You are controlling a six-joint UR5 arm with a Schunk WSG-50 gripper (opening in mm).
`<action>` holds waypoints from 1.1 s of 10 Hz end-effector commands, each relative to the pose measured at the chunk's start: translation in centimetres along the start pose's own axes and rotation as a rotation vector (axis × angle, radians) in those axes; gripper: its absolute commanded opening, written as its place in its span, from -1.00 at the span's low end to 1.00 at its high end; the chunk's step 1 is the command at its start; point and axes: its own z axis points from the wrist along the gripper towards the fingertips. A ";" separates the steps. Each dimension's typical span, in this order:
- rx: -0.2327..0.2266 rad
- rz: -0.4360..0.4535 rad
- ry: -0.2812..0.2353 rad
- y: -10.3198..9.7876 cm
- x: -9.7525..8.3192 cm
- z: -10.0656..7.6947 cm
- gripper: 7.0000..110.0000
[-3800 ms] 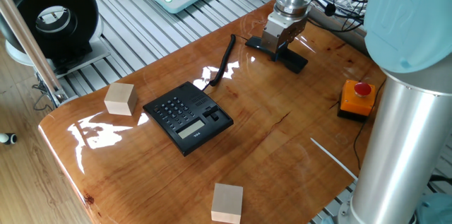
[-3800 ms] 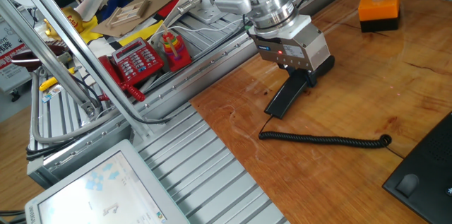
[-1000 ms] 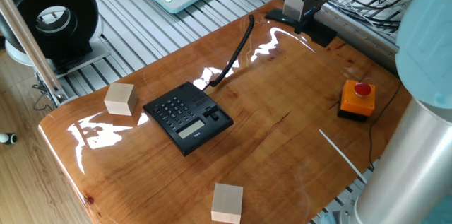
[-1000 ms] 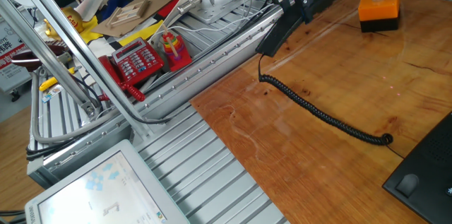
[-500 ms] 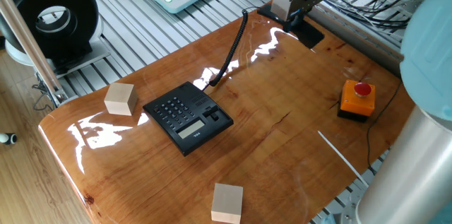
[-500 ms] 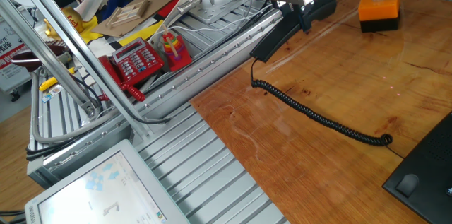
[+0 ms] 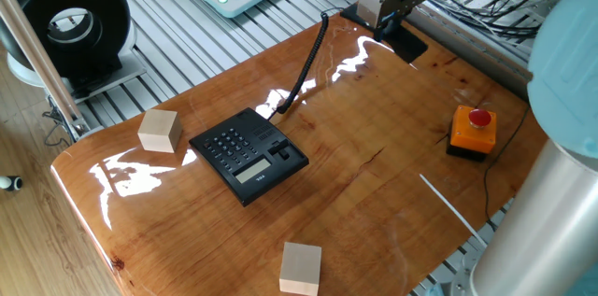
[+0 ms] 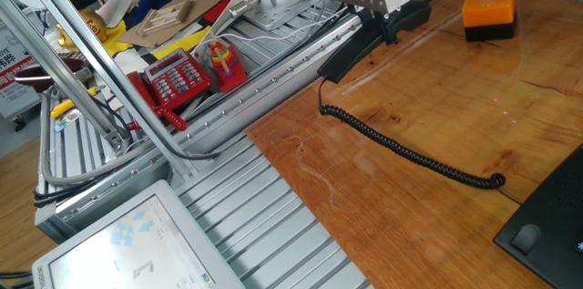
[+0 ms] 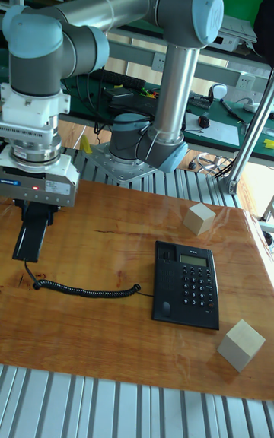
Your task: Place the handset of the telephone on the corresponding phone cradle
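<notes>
Lifted off the desk (image 7: 374, 184) since a few seconds ago, the handset (image 8: 364, 45) hangs clamped in the gripper's (image 8: 390, 23) fingers; its cord (image 8: 410, 154) trails to the phone base (image 7: 248, 154).

Bright, even indoor light fills all three views. The varnished table (image 7: 374, 184) throws hard white glare patches near the phone base (image 7: 249, 156) and along the far edge in one fixed view. Shadows under objects are soft and short. Focus is sharp throughout, with only slight softness at the frame edges.
</notes>
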 end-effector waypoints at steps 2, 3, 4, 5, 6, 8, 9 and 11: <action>-0.022 0.014 -0.014 2.2 -0.2 0.5 -1.00; -0.001 0.031 -0.015 3.9 0.9 1.6 -1.00; 0.042 0.036 -0.010 4.8 2.4 2.8 -1.00; 0.043 0.044 -0.001 6.4 4.2 4.0 -1.00; 0.044 0.041 -0.003 7.4 5.4 4.7 -1.00; 0.021 0.043 -0.003 8.9 7.7 5.2 -1.00; -0.003 0.060 0.005 9.6 8.8 5.0 -1.00; -0.006 0.072 0.005 9.5 8.5 4.7 -1.00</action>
